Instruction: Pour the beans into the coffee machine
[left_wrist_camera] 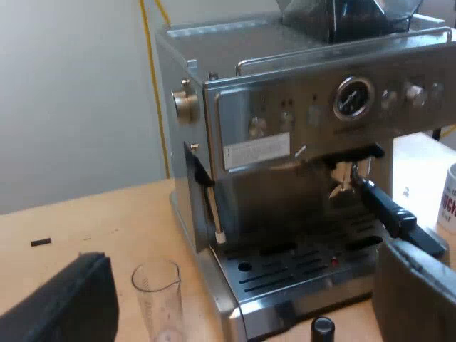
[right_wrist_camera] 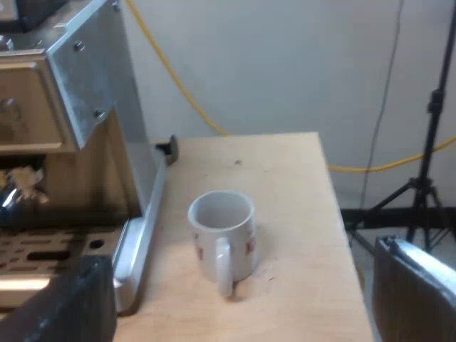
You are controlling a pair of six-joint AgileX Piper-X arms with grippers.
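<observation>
My left claw (left_wrist_camera: 242,285) is released, its fingers wide apart, and it holds nothing. Between those fingers, near me, stands the glass (left_wrist_camera: 158,296) — upright on the surface (left_wrist_camera: 85,214), just beside the near corner of the machine (left_wrist_camera: 256,114). It looks clear; whether beans lie at its bottom I cannot tell. The hopper (left_wrist_camera: 342,18) sits far up on the machine's top, well above the glass.

I judge the glass light, stiff, slick and fragile, and tall enough to tip at a nudge — so I would take it across the middle of its wall, below the rim, with a gentle squeeze, and keep it level until it is over the hopper.

My right claw (right_wrist_camera: 241,271) is released too and empty. It hovers in front of the mug (right_wrist_camera: 222,239), which stands close to the machine.
</observation>
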